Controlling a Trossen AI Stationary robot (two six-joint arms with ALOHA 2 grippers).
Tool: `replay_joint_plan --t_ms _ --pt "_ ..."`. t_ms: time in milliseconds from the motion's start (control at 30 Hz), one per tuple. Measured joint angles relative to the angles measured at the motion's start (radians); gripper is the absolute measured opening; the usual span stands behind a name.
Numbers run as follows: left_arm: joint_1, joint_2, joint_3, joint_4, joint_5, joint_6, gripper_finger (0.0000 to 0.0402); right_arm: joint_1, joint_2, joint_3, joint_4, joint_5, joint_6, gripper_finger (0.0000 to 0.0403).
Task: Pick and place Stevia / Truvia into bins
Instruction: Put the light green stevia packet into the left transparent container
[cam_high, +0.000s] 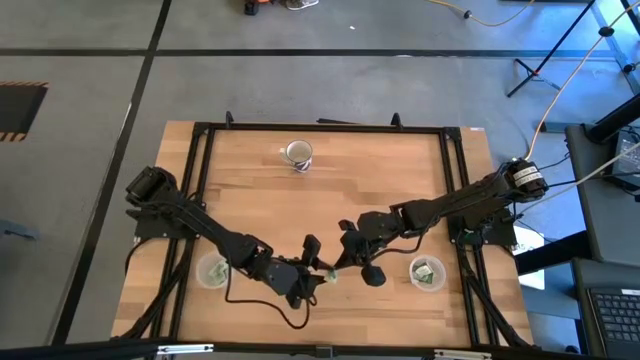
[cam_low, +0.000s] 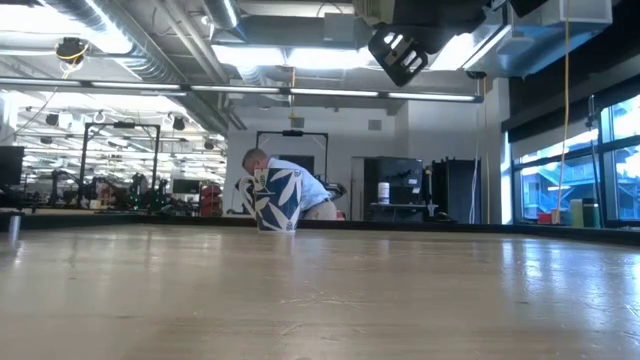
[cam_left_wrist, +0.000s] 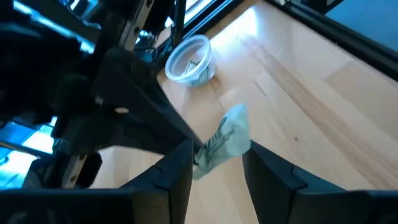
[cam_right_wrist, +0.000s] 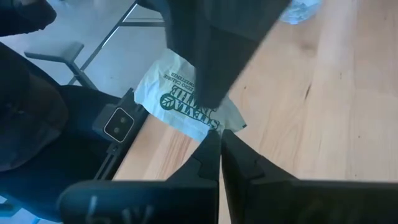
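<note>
Fingers on the right arm are pinched tight on the edge of a green and white Stevia packet. From above, this packet hangs over the front middle of the wooden worktop, right between the two arms. The right fingers hold it from one side.

The left arm's fingers are spread open, one on each side of the same packet. They do not squeeze it. From above, the left fingers sit just beside the packet, very close to the right ones.

Two clear cups stand near the front of the worktop. The left cup is next to the left arm, and I cannot tell what is in it. The right cup is by the right arm and has green and white paper inside. The left wrist camera sees the right cup past the packet, with paper in it.

A white mug stands far back on the worktop, well apart from the arms. The low camera shows the mug has a blue and white pattern, and a person bends over in the room behind it.
</note>
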Motion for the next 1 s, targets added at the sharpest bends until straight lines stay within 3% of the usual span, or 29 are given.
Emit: replay_joint_plan --t_ms 200,500,633,833,1000 --pt "-0.002 0.000 0.000 0.004 0.001 0.004 0.0103 0.000 0.000 0.000 0.000 0.000 -0.002 0.0005" --pt "-0.003 0.000 0.000 0.004 0.001 0.012 0.0009 0.000 0.000 0.001 0.001 0.000 -0.004 0.0005" --pt "-0.004 0.000 0.000 0.004 0.010 0.000 0.0005 0.000 0.000 0.001 0.003 0.000 -0.006 0.0010" --pt "-0.008 -0.001 0.000 0.002 0.026 -0.054 0.0005 -0.002 0.000 0.001 0.004 0.002 -0.030 0.0072" --pt "-0.028 -0.014 0.000 -0.027 0.029 -0.107 0.0004 -0.015 -0.011 0.001 -0.039 0.080 -0.026 0.0143"
